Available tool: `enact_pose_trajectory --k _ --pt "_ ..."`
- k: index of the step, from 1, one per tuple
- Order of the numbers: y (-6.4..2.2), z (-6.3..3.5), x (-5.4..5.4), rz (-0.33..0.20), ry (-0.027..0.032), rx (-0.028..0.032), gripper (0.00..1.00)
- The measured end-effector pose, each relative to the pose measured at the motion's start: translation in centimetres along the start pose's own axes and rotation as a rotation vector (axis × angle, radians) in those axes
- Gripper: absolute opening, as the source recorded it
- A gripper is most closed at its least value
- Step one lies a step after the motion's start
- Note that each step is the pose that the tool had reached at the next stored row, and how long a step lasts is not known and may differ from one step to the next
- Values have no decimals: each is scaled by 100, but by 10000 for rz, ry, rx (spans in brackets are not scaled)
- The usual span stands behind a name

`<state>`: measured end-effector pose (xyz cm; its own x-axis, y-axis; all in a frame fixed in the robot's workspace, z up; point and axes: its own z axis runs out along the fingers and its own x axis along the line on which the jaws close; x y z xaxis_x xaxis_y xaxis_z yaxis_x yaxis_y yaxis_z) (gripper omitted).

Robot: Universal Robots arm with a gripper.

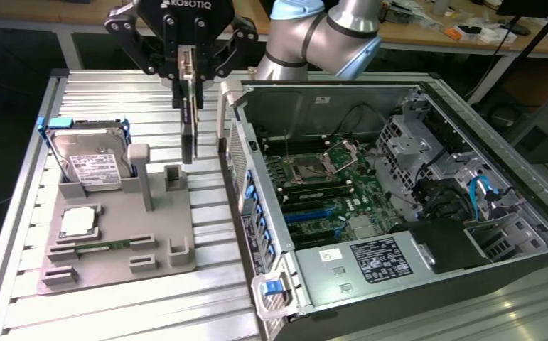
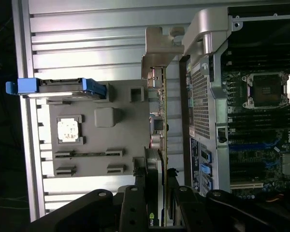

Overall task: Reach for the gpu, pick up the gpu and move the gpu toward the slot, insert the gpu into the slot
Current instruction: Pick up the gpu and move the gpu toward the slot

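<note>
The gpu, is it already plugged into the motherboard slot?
No, the gripper holds the gpu outside the computer case, over the grey fixture.

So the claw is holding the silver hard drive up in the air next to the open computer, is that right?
Not quite: the claw holds the gpu, a thin card seen edge-on, up in the air next to the open computer. The exterior view shows the hard drive standing in the grey tray.
</note>
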<state>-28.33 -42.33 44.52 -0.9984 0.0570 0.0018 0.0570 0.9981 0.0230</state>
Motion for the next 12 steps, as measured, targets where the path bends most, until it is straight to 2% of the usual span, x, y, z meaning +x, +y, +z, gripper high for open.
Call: enact_pose_trajectory --k 5,12 --pt "8 1 -136 0 -2 -2 27" --pt "15 0 -271 -72 1 -1 27"
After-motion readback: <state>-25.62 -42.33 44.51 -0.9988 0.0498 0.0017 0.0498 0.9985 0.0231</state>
